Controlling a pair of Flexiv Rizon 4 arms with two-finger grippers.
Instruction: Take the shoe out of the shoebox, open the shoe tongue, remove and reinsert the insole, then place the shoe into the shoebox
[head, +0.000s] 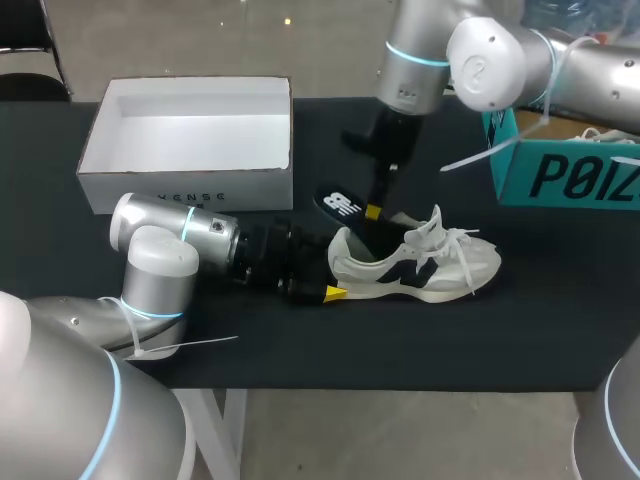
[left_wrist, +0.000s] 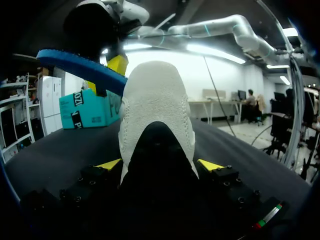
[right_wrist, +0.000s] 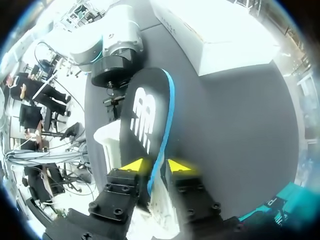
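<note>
Although the shoebox (head: 185, 185) stands well clear at the back left of the table (head: 300, 350), the risk here lies with the smaller things in front of it. The shoe (head: 440, 275) lies on its sole near the table's middle. Its heel is pinched from both sides by the left gripper (left_wrist: 159, 166), so that gripper is closed on it. If the right arm pushes down hard, I judge that the heel could twist or slide out of that hold and the shoe could roll onto its side.

The insole (head: 340, 203) is held tilted with its front part in the shoe's opening. The right gripper (right_wrist: 155, 166) has its fingers set narrow and is clamped on the middle of it. The insole looks thin and bendy, so it may buckle, fold at the tip or catch on the collar or tongue rather than slide in flat. A grip near the middle could also let it swing or slip.

The head view alone shows the whole layout, including the laces and how far away the box is. The left wrist view shows both fingertips against the heel, and the insole edge-on above it. The right wrist view shows both fingers closed on the insole's middle and its printed face. The head view shows the front part of the insole inside the shoe's opening.
</note>
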